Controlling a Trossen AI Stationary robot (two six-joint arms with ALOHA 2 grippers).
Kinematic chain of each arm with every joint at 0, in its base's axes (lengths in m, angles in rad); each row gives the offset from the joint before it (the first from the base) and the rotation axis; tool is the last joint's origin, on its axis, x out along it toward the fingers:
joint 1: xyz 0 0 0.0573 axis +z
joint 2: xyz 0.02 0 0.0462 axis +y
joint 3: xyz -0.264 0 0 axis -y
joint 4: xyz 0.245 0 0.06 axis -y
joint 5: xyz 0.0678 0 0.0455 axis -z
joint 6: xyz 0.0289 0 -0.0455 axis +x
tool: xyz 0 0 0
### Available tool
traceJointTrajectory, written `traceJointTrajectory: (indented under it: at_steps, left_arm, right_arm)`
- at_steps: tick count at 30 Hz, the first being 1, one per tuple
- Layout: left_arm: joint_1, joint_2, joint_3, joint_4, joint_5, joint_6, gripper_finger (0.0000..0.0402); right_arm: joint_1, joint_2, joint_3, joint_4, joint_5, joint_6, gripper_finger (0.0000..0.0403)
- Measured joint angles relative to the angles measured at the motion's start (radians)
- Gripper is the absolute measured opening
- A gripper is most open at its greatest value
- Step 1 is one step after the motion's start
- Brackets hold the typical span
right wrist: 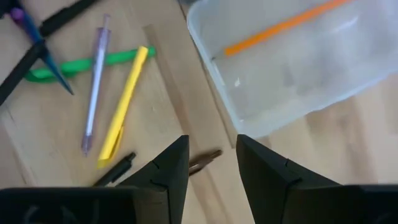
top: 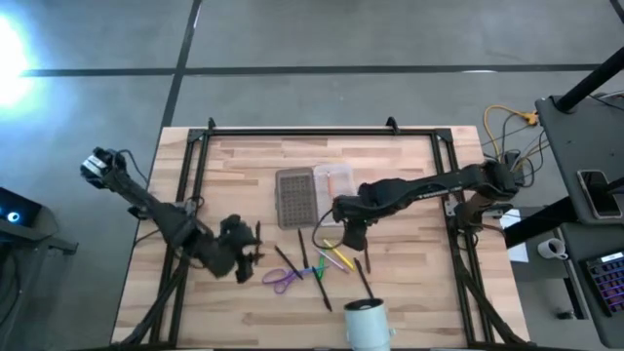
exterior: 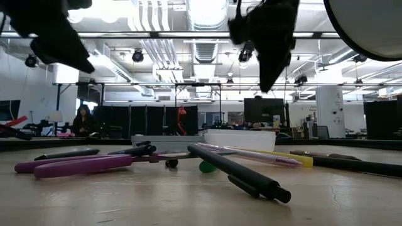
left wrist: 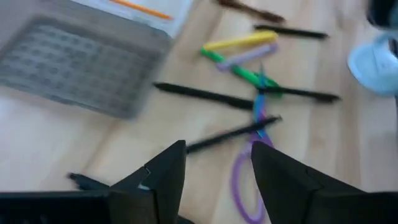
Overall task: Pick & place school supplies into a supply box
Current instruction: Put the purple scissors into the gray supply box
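Right gripper (right wrist: 211, 165) hovers with fingers spread, empty. Just beyond it lies the yellow marker (right wrist: 123, 106), long axis running away from the fingers; green marker (right wrist: 84, 65) crosses past its far end. Supply box (right wrist: 292, 62) sits alongside, orange pencil (right wrist: 283, 26) inside. Left gripper (left wrist: 214, 171), also spread, faces purple-handled scissors (left wrist: 249, 168).

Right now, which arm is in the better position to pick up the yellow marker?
Probably the right. The right gripper hangs open close to the yellow marker, between it and the supply box. The left gripper is open too, but farther away, nearer the purple scissors.
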Motion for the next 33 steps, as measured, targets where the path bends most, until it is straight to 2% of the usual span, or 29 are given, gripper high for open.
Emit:
traceJointTrajectory:
  at_steps: [6,10,16,20,26,33]
  left_arm:
    - [-0.049,0.226,0.120,0.002,-0.001,-0.113,0.0169]
    - [-0.044,0.384,0.259,-0.030,-0.001,-0.114,0.0169]
    - [-0.043,0.574,0.427,-0.188,0.027,-0.108,0.0168]
    - [-0.043,0.631,0.443,-0.198,0.098,-0.107,0.0160]
    - [-0.040,0.636,0.416,-0.153,0.101,-0.053,0.0130]
    - [-0.036,0.636,0.374,-0.062,0.148,0.070,0.0125]
  right_arm:
    - [0.064,-0.093,-0.005,0.001,0.166,-0.010,0.0125]
    - [0.074,-0.129,-0.006,0.002,0.189,-0.011,0.0125]
    - [0.073,-0.135,-0.016,0.005,0.196,-0.013,0.0125]
    - [0.083,-0.135,-0.048,0.005,0.195,-0.007,0.0125]
    - [0.098,-0.136,-0.095,0.004,0.196,0.021,0.0125]
    - [0.101,-0.136,-0.132,0.007,0.195,0.024,0.0125]
